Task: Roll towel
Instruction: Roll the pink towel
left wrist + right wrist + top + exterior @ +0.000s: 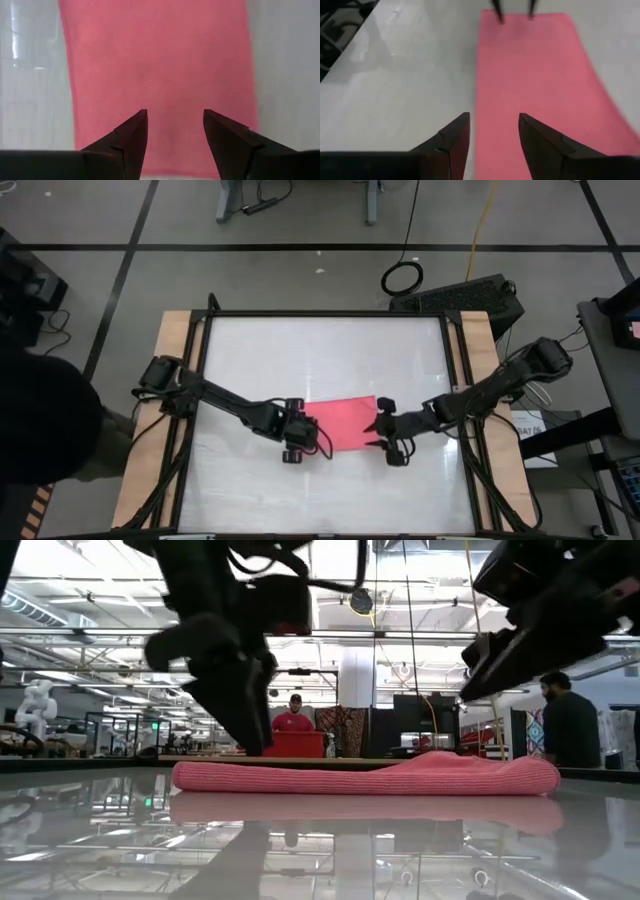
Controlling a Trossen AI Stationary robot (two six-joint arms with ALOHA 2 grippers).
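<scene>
The bright pink towel (345, 423) lies flat on the white table, its long axis running left to right; in the low view (380, 777) it shows as a low flat strip. My left gripper (308, 426) is open and low at the towel's left end, its fingertips over the cloth (175, 117). My right gripper (380, 423) is open at the towel's right end. In the low view it hangs raised above that end (490, 660). In its wrist view (495, 120) one finger is over the towel and the other over bare table. My left gripper comes slanting down from the table's left, its open fingers (140, 125) over the towel's left end (172, 95). I cannot tell whether the fingertips touch the cloth. My right gripper touches nothing.
The table's black frame (325, 314) and wooden side strips (172, 380) bound the white surface. Bare table lies on the near and far sides of the towel. People stand in the room beyond the table (293, 715) (570, 725).
</scene>
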